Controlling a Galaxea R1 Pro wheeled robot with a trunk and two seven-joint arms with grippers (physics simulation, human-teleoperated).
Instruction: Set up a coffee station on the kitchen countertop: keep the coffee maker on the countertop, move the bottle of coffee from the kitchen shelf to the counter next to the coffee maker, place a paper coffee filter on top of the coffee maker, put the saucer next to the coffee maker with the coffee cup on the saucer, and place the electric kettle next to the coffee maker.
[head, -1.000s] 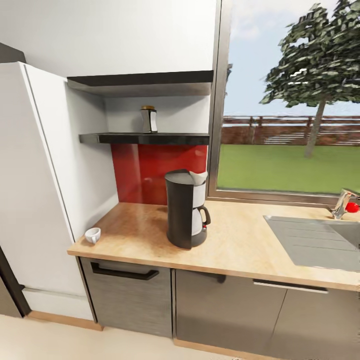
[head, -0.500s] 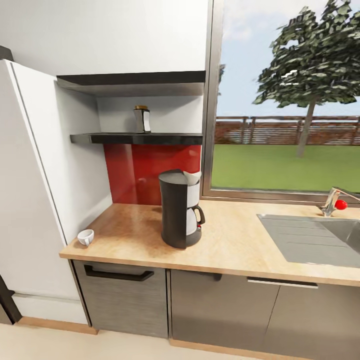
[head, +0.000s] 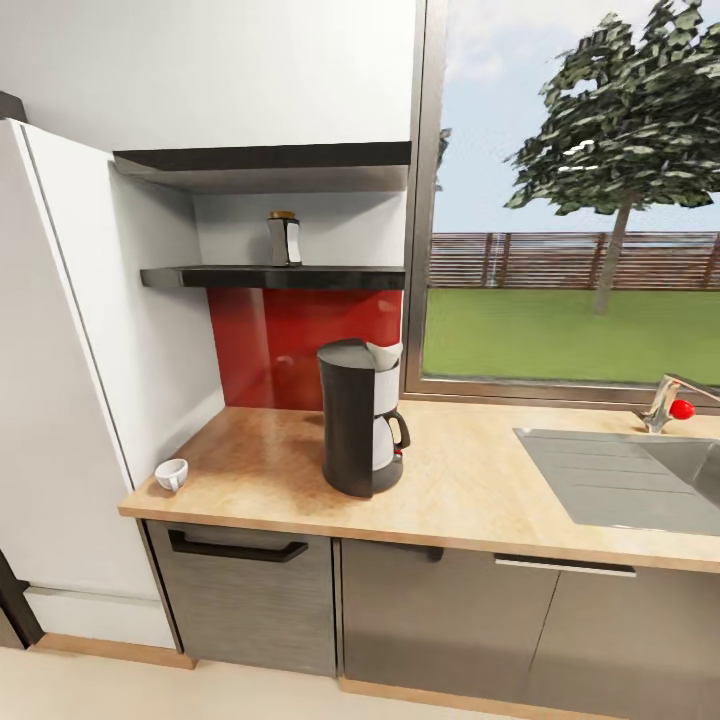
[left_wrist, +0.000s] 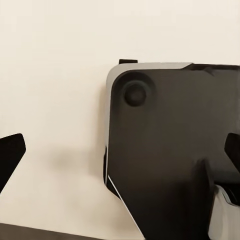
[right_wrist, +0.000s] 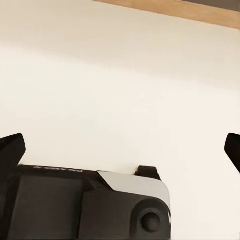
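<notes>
The black coffee maker stands on the wooden countertop, with a glass carafe in its front and a pale paper-like cone at its top. On the dark shelf above it stands the bottle of coffee, upright, with a brown lid. A small white coffee cup stands upright at the counter's left front corner. In the left wrist view my left gripper hangs open over the pale floor and the robot's dark base. My right gripper is open too, over the floor.
A tall white fridge closes off the counter's left end. A steel sink with a tap is set into the counter at the right. A window lies behind, and grey cabinet fronts run below.
The whole head view shifted slightly a second ago, so the camera moved; it has held still for the last half second. Nothing on the counter or shelf has moved.
</notes>
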